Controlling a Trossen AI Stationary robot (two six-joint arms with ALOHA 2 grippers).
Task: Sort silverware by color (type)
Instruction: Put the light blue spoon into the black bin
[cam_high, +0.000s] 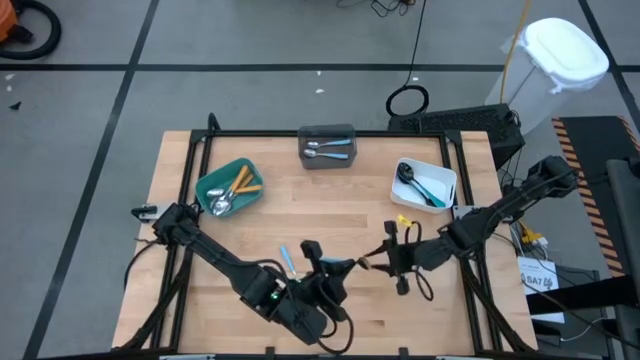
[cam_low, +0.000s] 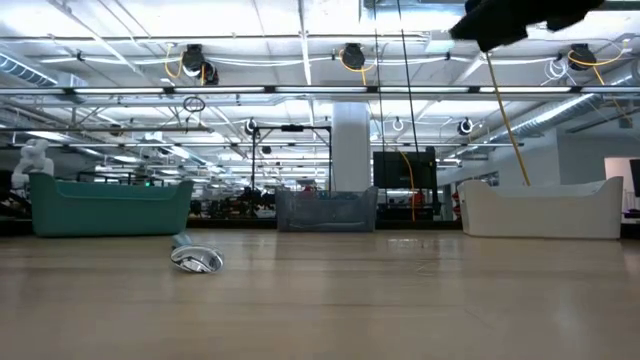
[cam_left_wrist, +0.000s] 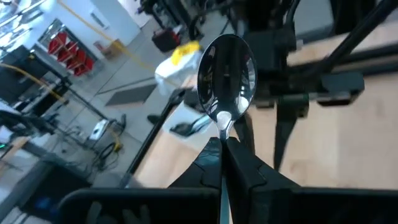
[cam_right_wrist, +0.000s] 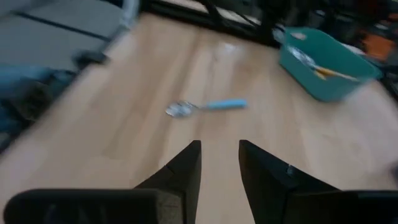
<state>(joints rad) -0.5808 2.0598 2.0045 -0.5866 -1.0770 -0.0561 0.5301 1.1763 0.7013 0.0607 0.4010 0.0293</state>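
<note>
While its two fingers (cam_left_wrist: 239, 171) are pinched shut on the neck of a silver spoon (cam_left_wrist: 227, 76), the left gripper (cam_high: 345, 266) holds the shiny bowl upright just beyond the fingertips, lifted off the wooden table (cam_high: 330, 205). Facing it, close by, the right gripper (cam_high: 375, 260) has its fingers (cam_right_wrist: 186, 165) parted by a narrow gap with nothing between them. Ahead of those empty fingers a blue-handled spoon (cam_right_wrist: 205, 107) lies flat on the table, well apart from them; from above it lies just beside the left gripper. Farther out, past that spoon, a teal bin (cam_high: 230, 188) holds orange-handled pieces. A grey bin (cam_high: 327, 146) at the table's far edge holds blue-handled silverware, and a white bin (cam_high: 426, 184) beyond the right gripper holds black-headed pieces. At table height the three bins stand in a row behind the lying spoon.
</note>
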